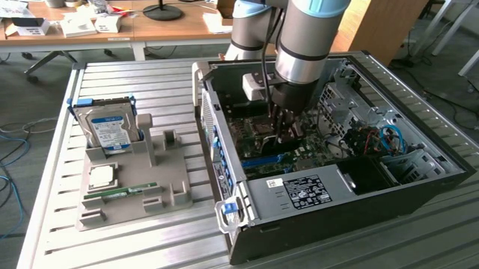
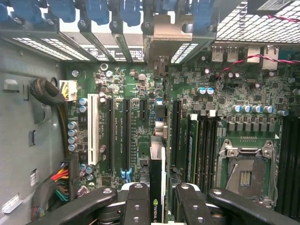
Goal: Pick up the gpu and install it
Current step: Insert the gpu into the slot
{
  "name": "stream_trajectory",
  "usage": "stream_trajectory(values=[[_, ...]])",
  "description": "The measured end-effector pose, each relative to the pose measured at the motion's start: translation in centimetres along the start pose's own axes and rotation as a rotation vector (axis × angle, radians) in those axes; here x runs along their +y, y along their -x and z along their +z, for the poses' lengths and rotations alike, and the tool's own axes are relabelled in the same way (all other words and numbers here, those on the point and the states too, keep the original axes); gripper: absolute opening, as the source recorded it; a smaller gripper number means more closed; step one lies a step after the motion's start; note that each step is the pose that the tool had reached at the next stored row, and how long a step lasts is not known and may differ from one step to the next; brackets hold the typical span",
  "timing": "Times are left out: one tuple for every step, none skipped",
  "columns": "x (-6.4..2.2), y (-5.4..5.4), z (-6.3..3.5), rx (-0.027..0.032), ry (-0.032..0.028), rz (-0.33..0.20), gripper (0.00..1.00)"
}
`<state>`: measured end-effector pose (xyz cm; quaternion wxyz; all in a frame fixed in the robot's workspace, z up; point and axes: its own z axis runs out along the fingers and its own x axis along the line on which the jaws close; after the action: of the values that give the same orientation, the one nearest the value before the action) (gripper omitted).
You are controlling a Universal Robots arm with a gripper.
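Clamps, with the gripper, on the gpu, with fingers pressed to either face of it. Holds the card edge-on (a green logo on its black rim) above the motherboard, just beside the black expansion slots; seemingly not seated in any slot, though hard to judge from straight above. Has the white slot to one side and the CPU socket to the other. Hangs, in the exterior view, deep inside the open computer case on the slatted table. Shows, at the exterior view's left, a grey holder with the blue-labelled hard drive upright and a memory stick lying flat.
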<state>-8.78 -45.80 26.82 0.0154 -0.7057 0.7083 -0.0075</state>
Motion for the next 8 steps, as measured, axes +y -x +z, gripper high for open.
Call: stream_trajectory(values=[[0.01, 0.00, 0.03, 0.0000, 0.0000, 0.000, 0.26], [0.02, 0.00, 0.05, 0.0001, 0.0001, 0.000, 0.26], [0.03, 0.00, 0.07, 0.0001, 0.0001, 0.000, 0.26], [0.04, 0.00, 0.10, 0.0000, 0.0000, 0.000, 0.26], [0.05, 0.00, 0.13, 0.0000, 0.0000, 0.000, 0.26], [0.06, 0.00, 0.16, 0.0000, 0.0000, 0.000, 0.26], [0.07, 0.00, 0.19, 0.0000, 0.0000, 0.000, 0.26], [0.08, 0.00, 0.23, 0.0000, 0.0000, 0.000, 0.26]])
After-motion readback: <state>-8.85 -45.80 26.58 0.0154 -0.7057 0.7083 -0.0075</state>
